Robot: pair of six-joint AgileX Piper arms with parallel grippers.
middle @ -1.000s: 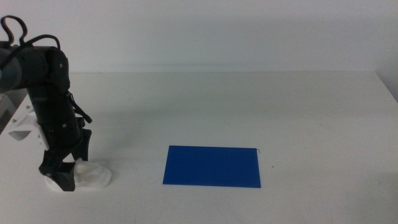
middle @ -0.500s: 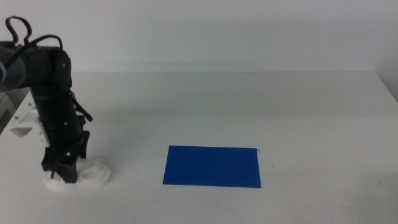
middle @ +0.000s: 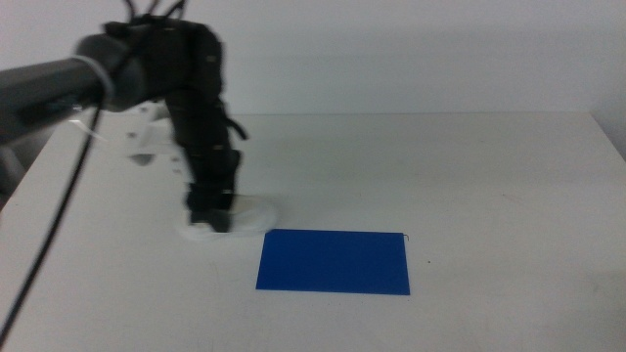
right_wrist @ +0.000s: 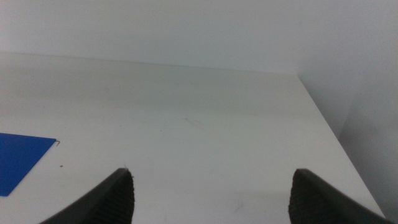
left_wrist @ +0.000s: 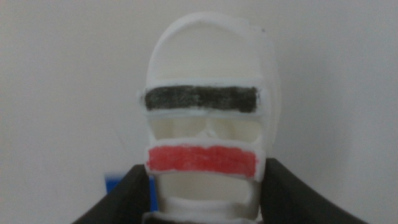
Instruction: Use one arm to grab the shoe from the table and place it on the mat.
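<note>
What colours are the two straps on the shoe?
One black, one red, on the white shoe; clearest in the left wrist view.

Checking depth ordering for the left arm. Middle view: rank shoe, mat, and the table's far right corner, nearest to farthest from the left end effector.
1. Shoe: held in the left end effector, touching it, just left of the mat.
2. Mat: flat on the table, to the end effector's right and slightly nearer the camera.
3. Table's far right corner: across the table, farthest.

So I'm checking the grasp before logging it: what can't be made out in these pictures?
- Middle view: the left claw and shoe are motion-blurred; the arm hides the shoe's rear, so lift off the table is unclear.
- Left wrist view: the shoe's heel runs off the edge; only a sliver of mat shows.
- Right wrist view: no shoe.
</note>
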